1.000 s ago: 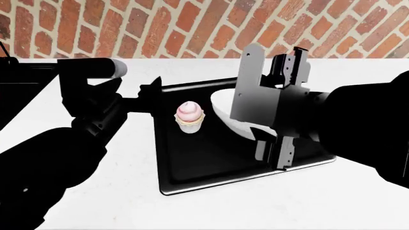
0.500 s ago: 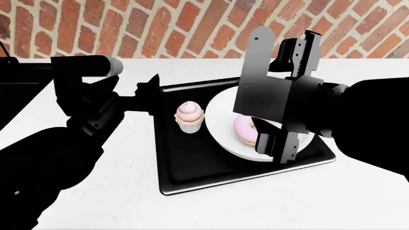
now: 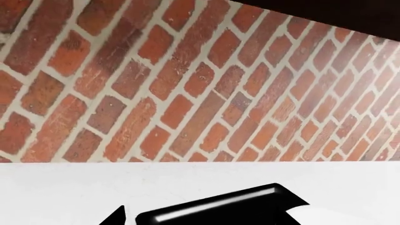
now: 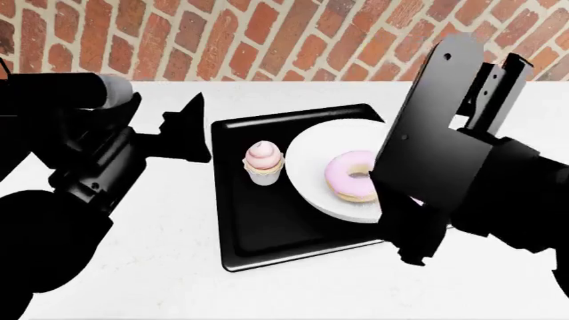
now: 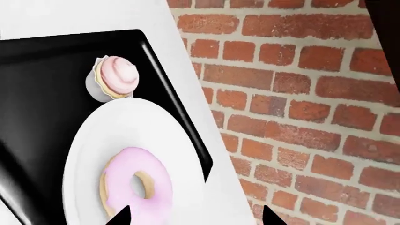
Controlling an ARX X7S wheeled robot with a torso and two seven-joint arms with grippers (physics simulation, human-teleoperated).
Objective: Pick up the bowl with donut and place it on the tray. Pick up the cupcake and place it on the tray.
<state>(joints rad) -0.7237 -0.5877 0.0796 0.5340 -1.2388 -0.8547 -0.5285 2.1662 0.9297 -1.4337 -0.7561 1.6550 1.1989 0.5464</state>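
The black tray [image 4: 266, 230] lies on the white counter. The white bowl [image 4: 311, 175] rests on its right half with the pink-iced donut [image 4: 350, 175] inside. The cupcake [image 4: 264, 162] stands upright on the tray just left of the bowl. My right gripper [image 4: 449, 167] is open and empty, raised above the bowl's right edge and hiding it. In the right wrist view its gripper [image 5: 195, 218] hangs over the bowl [image 5: 156, 140], with the donut [image 5: 134, 190] and cupcake [image 5: 114, 77] below. My left gripper [image 4: 197, 130] is open and empty just left of the tray; one fingertip [image 3: 117, 218] shows beside the tray corner [image 3: 218, 211].
A red brick wall [image 4: 266, 40] runs along the back of the white counter [image 4: 160, 267]. My two black arms fill the left and right sides of the head view. The tray's front edge lies toward me.
My right gripper has let go of the bowl and risen up and to the right, uncovering the bowl and donut. My left arm has drawn back to the left, away from the tray.
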